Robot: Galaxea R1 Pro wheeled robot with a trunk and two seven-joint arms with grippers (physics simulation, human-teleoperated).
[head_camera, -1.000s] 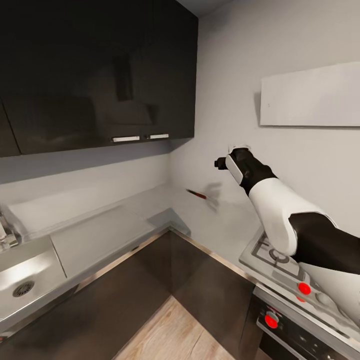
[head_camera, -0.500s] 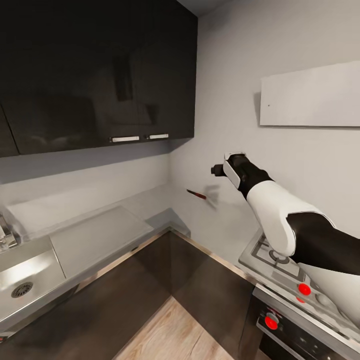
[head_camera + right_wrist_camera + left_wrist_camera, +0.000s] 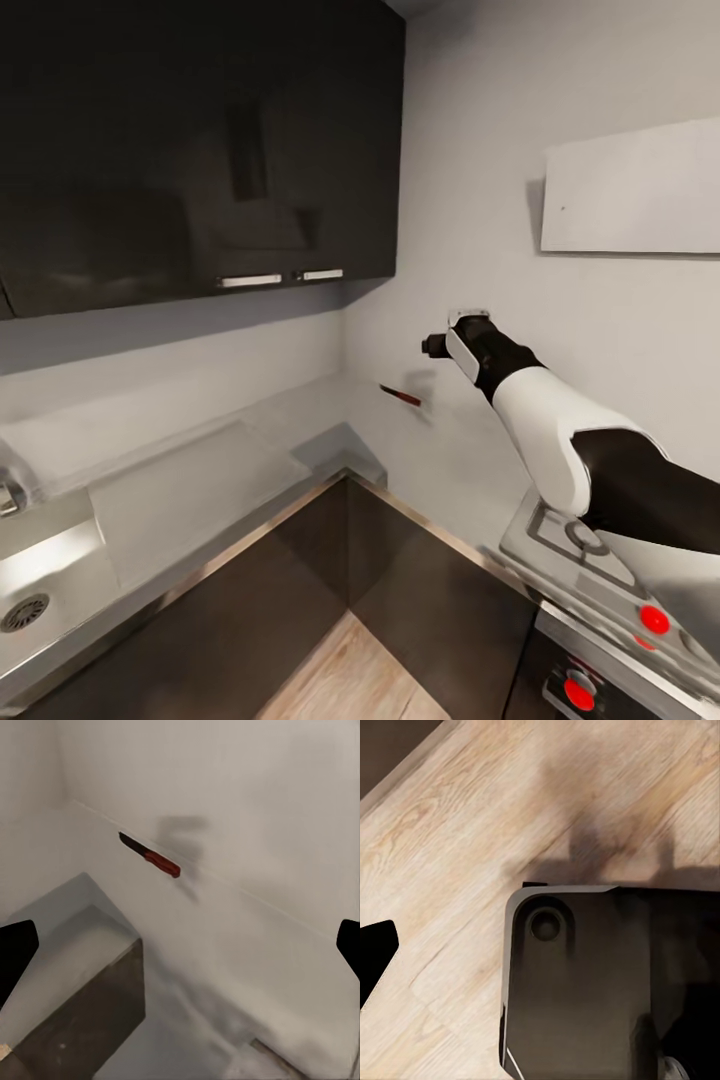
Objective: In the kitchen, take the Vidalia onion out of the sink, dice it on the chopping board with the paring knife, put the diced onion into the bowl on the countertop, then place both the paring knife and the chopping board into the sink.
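A: Knife first, please. Where is it?

B: Paring knife point(image 3: 401, 396) lies flat on the grey tabletop point(image 3: 300, 420), far in the corner, close to the right wall. In the right wrist view the paring knife point(image 3: 151, 856) shows a dark blade and a red handle, and it lies just beside the line where the tabletop point(image 3: 225, 945) meets the wall.

A: And the right gripper?

B: The right gripper point(image 3: 436, 346) is in the air, to the right of the knife and higher, not touching it. Its jaws are spread wide apart and nothing is between them; in the wrist view the two dark fingertips point(image 3: 16, 949) stand at opposite edges of the picture.

A: Is the sink visible?

B: Yes, the sink point(image 3: 40, 590) is at the near left, with its round drain point(image 3: 24, 612) and a flat drainboard point(image 3: 190, 490) to its right. It is well apart from the knife.

A: The left gripper?

B: One dark fingertip point(image 3: 375, 956) shows over a wooden floor point(image 3: 457, 832), beside the dark robot base point(image 3: 585, 982). How far those jaws are open, I cannot tell.
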